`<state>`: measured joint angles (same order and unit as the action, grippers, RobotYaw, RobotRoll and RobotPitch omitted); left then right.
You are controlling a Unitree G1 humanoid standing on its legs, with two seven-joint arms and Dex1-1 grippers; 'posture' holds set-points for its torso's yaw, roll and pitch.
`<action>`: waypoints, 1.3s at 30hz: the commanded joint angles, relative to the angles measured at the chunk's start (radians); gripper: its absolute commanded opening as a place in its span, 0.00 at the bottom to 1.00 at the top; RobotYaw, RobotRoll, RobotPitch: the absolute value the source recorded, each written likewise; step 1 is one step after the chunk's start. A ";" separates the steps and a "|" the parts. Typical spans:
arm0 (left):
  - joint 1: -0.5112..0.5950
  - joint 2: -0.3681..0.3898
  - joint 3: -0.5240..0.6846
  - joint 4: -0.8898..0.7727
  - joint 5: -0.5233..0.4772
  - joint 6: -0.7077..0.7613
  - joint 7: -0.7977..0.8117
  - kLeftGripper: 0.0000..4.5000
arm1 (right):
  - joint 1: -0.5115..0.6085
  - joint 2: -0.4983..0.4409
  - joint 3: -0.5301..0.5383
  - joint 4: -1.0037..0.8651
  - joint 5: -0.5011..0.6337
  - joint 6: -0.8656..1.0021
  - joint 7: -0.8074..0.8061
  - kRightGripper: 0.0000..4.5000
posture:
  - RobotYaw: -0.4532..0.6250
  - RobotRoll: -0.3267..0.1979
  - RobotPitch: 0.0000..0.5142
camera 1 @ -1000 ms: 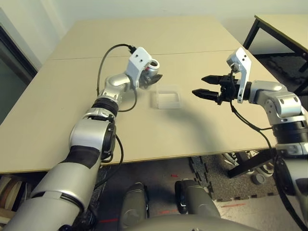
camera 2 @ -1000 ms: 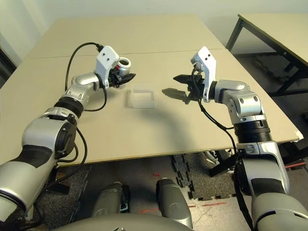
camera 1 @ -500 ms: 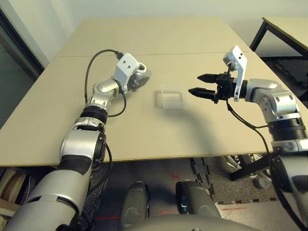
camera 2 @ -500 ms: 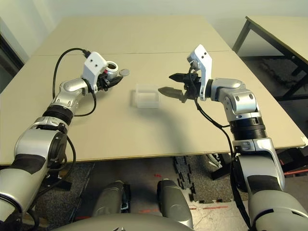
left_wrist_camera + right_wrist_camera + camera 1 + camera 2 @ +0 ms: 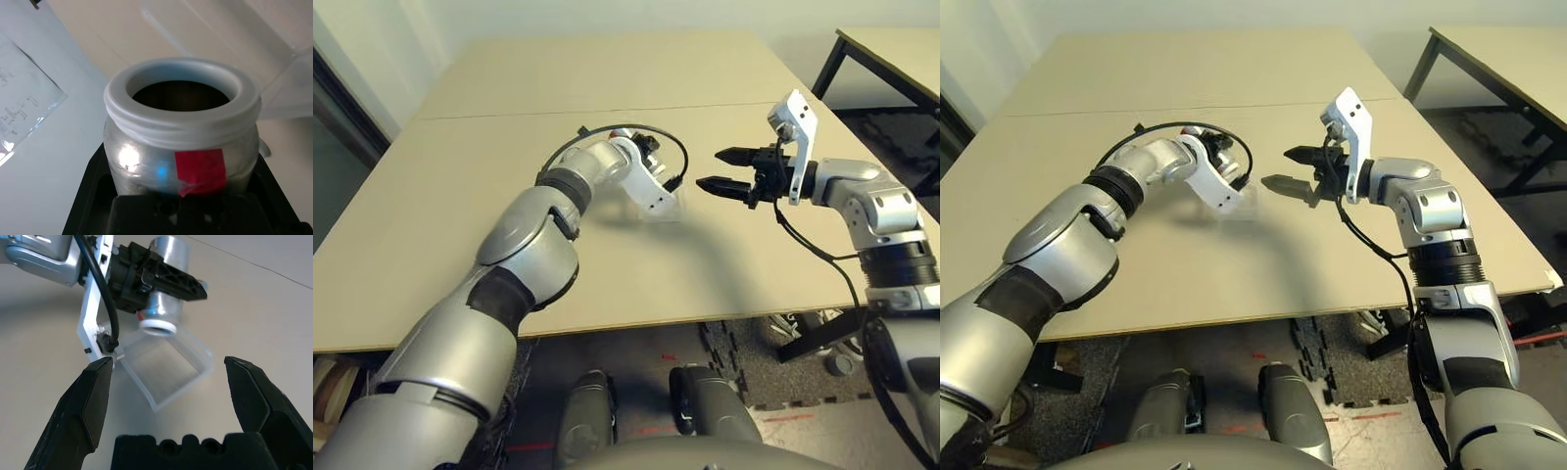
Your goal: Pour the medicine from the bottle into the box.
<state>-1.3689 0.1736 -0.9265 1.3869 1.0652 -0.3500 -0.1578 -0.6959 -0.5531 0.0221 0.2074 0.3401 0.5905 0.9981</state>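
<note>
You're working the pour: left claw [image 5: 161,276] is pinching the uncapped bottle [image 5: 165,306], its mouth tipping down over the box [image 5: 164,364]. Right claw [image 5: 168,382] is hanging spread nearby, empty. Next likely calls for tilting further, keeping the mouth inside the walls.

You are facing two tables, one large table [image 5: 636,264] and a second table [image 5: 901,64] standing apart at the right. You are working with one bottle [image 5: 164,308] and one box [image 5: 171,372], both on the large table's side of the scene. You are running two arms, a left arm [image 5: 514,245] and a right arm [image 5: 886,225], and each arm is carrying one gripper: the left gripper [image 5: 168,281] and the right gripper [image 5: 168,396].
</note>
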 commanded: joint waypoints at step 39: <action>0.496 0.135 1.083 -0.277 -1.101 -0.004 -0.430 0.59 | -0.052 0.027 -0.007 0.146 0.005 -0.079 -0.017 1.00 | 0.33 0.62 0.11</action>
<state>-0.8886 0.3111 0.1497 1.1330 -0.0217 -0.3414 -0.6001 -0.7374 -0.5281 0.0219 0.3337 0.3558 0.5222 0.9847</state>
